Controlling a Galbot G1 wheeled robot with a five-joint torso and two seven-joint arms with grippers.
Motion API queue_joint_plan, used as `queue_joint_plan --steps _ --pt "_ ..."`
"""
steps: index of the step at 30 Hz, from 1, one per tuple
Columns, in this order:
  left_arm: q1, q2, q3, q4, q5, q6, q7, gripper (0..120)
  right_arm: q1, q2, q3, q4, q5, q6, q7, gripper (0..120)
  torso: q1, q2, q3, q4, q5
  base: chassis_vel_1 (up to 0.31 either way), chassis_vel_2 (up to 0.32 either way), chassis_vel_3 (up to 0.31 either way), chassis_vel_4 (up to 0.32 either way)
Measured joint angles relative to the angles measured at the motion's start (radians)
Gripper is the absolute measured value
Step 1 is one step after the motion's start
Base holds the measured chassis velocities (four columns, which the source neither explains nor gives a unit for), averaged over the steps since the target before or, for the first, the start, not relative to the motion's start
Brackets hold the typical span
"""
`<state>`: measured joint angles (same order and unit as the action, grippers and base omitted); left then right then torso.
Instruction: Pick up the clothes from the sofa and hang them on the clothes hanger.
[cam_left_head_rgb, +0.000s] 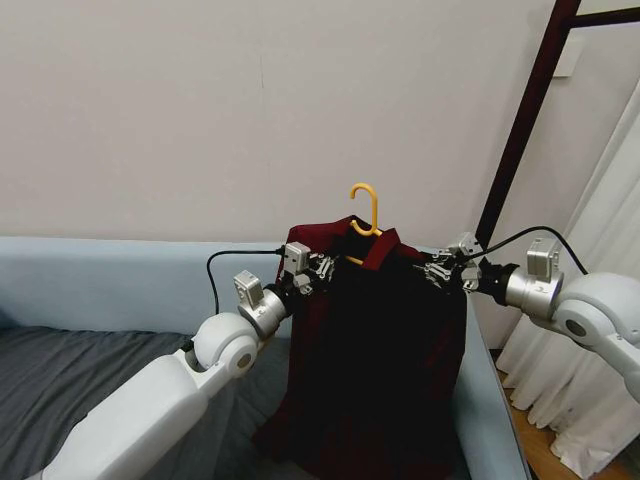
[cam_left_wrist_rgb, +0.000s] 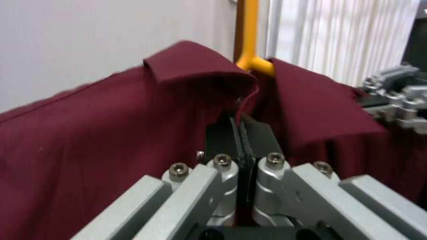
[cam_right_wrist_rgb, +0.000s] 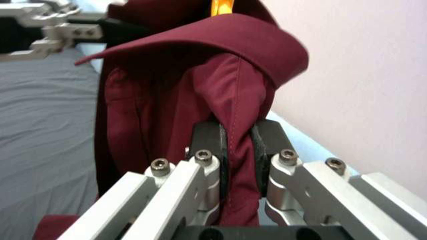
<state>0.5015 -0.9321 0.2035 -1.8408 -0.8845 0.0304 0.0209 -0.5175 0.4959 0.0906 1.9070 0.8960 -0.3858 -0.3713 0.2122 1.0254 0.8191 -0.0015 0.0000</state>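
A dark red shirt (cam_left_head_rgb: 380, 350) hangs on a yellow hanger (cam_left_head_rgb: 365, 210), held up in the air over the sofa's right end. My left gripper (cam_left_head_rgb: 322, 270) is shut on the shirt's front edge at the collar opening. In the left wrist view its pads (cam_left_wrist_rgb: 223, 137) pinch the red cloth (cam_left_wrist_rgb: 100, 140) below the hanger's neck (cam_left_wrist_rgb: 250, 40). My right gripper (cam_left_head_rgb: 437, 268) is shut on the shoulder on the right. The right wrist view shows a fold of the shirt (cam_right_wrist_rgb: 220, 75) clamped between its pads (cam_right_wrist_rgb: 208, 142).
A light blue sofa (cam_left_head_rgb: 100, 270) with a grey seat cushion (cam_left_head_rgb: 60, 380) lies below and to the left. A dark rack post (cam_left_head_rgb: 520, 130) rises behind the right arm. White curtains (cam_left_head_rgb: 600, 400) hang at the far right, with a plain wall behind.
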Motion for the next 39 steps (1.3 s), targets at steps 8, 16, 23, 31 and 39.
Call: queue_joint_plan --steps 8,16,23,31,39 --pt "0.034 0.018 -0.019 0.014 0.018 -0.024 0.004 0 0.007 -0.007 0.010 -0.003 0.038 0.002 0.018 8 0.000 0.000 0.000 0.0002 -0.0001 0.000 0.000 0.000 0.000" --pt "0.054 0.040 -0.056 0.007 0.017 -0.042 -0.001 14 0.016 -0.033 0.018 0.035 0.100 0.023 0.035 8 0.000 0.000 0.000 0.0001 -0.0001 0.000 0.000 0.000 0.000" --pt "0.128 0.071 -0.137 -0.030 0.017 -0.068 0.006 42 0.038 -0.068 0.038 0.057 0.176 0.050 0.088 8 0.000 0.000 0.000 -0.0001 -0.0002 0.000 0.000 0.000 0.000" --pt "0.243 0.119 -0.272 -0.107 -0.019 -0.115 0.019 68 0.051 -0.128 0.068 0.099 0.251 0.076 0.160 8 0.000 0.000 0.000 0.0000 0.0001 0.000 0.000 0.000 0.000" --pt "0.359 0.162 -0.385 -0.133 0.010 -0.135 -0.019 98 0.093 -0.277 0.112 0.181 0.368 -0.013 0.374 8 0.000 0.000 0.000 0.0001 -0.0002 0.000 0.000 0.000 0.000"
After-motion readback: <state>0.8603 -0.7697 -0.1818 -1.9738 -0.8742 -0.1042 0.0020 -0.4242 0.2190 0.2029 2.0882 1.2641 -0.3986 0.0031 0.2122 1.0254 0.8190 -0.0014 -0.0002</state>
